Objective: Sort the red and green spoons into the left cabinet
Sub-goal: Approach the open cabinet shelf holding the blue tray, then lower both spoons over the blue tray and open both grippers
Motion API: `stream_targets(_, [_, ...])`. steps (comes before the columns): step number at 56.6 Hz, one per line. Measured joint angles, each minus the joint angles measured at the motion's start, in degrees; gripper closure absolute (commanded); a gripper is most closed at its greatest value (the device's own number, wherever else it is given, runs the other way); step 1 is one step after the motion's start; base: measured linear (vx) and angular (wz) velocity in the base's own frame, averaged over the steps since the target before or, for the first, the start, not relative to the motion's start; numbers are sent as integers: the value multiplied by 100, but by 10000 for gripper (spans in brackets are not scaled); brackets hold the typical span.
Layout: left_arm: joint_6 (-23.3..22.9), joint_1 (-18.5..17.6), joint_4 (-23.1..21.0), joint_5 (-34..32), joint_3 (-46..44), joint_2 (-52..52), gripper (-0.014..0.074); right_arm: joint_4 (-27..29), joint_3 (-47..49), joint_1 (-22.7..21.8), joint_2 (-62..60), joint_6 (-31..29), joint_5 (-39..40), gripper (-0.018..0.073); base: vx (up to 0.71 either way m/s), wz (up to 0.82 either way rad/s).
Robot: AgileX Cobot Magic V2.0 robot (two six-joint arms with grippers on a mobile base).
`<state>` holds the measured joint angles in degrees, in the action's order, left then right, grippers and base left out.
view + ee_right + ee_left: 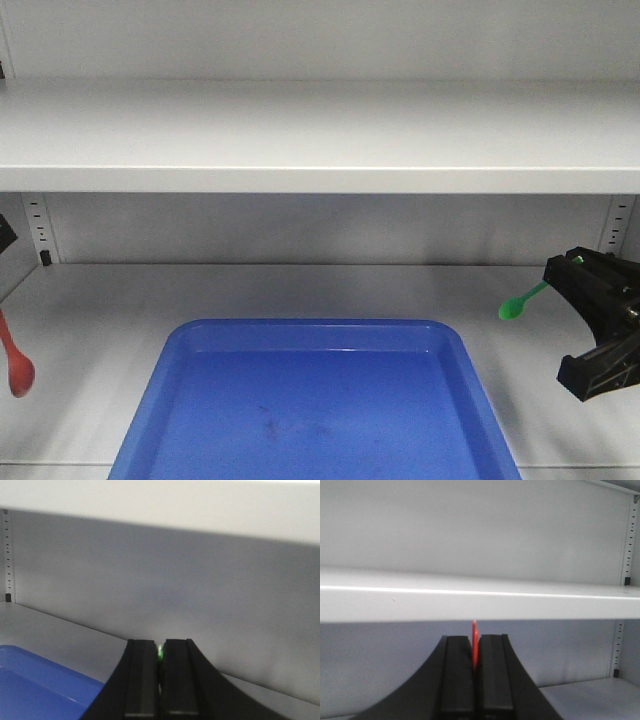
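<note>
The left gripper [475, 647] is pinching the red spoon [17, 365], its jaws closed down to the thickness of the handle. In the front view the spoon is hanging bowl-down below the gripper, over the cabinet's lower shelf [300, 285]. The blue tray [300, 327] is lying off to this gripper's right, apart from the spoon.

The right gripper [160, 652] is clamping the green spoon [518, 305] the same way, with only a sliver of green showing between its fingers. The spoon is sticking out past the fingertips toward the gripper's left, bowl tilted down. It is hovering beside the tray's far right corner. The upper shelf [320, 140] is running above both grippers.
</note>
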<state>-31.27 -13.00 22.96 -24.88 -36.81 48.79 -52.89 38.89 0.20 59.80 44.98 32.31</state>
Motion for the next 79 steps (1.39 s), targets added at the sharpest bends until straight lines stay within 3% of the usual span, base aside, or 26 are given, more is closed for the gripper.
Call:
stream_targets(25, [0, 0, 0, -23, 0, 5, 603, 0, 0, 0, 0, 0, 0, 568, 0, 0])
stream_targets(35, [-30, -61, 0, -661, 0, 322, 603, -7, 0, 0, 158, 0, 531, 566, 0, 0])
stream_targets(42, [-360, -345, 119, -1173, 0, 807, 603, -224, 0, 0, 490, 95, 1109, 564, 0, 0])
stream_targets(50, [-896, -784, 711, -1284, 0, 1394, 603, -603, 0, 0, 747, 648, 1195, 559, 0, 0])
stream_targets(55, [-1008, -1055, 813, -1386, 0, 1774, 603, -865, 0, 0, 837, 890, 1253, 554, 0, 0])
stream_targets(65, [-1044, -1420, 392, -1712, 0, 2580, 600, -1315, 0, 0, 1051, 1021, 1463, 542, 0, 0])
stream_targets(79, [-1065, -1650, 118, -2101, 0, 3225, 526, -1382, 0, 0, 1315, 1294, 1491, 466, 0, 0])
